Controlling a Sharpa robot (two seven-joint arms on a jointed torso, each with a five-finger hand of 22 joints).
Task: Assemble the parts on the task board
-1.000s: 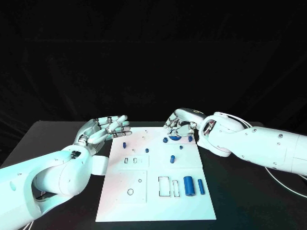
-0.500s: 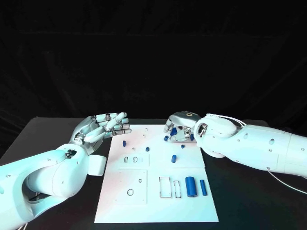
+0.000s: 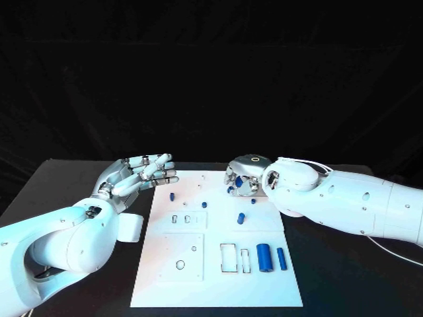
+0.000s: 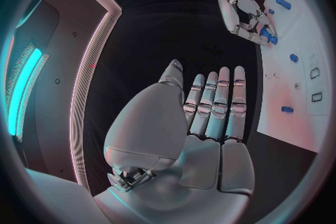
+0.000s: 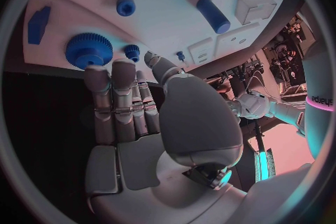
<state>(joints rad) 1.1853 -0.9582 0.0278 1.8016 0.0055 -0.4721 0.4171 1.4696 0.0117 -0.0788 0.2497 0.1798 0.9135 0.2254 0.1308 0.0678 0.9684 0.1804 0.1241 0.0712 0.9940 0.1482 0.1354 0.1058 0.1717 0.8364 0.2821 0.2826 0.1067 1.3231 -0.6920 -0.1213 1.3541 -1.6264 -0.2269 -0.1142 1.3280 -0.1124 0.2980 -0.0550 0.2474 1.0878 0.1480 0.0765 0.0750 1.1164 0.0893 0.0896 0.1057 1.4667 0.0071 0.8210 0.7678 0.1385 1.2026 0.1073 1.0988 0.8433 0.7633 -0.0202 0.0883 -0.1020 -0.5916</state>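
Observation:
The white task board point(image 3: 211, 277) lies in the middle of the table. My right hand point(image 3: 242, 178) hangs over its far right corner. In the right wrist view its straight fingers point(image 5: 112, 95) reach to the edge of a large blue gear point(image 5: 89, 49), with a small blue gear point(image 5: 131, 51) beside it; the palm holds nothing. My left hand point(image 3: 140, 173) is raised by the board's far left corner, fingers apart and empty. A thick blue cylinder point(image 3: 263, 256) and a thin one point(image 3: 281, 258) lie at the near right. Blue pegs point(image 3: 239, 218) point(image 3: 172, 196) stand mid-board.
Outlined slots point(image 3: 235, 257) sit left of the thick cylinder, and small sockets point(image 3: 180, 218) lie mid-left. A blue block point(image 5: 38, 24) sits at the board's corner past the large gear. Black table point(image 3: 78, 191) surrounds the board.
My right arm has swung further in over the board's far right corner and the hand has turned down onto the gears. The left hand has stayed in place. The camera has shifted a little.

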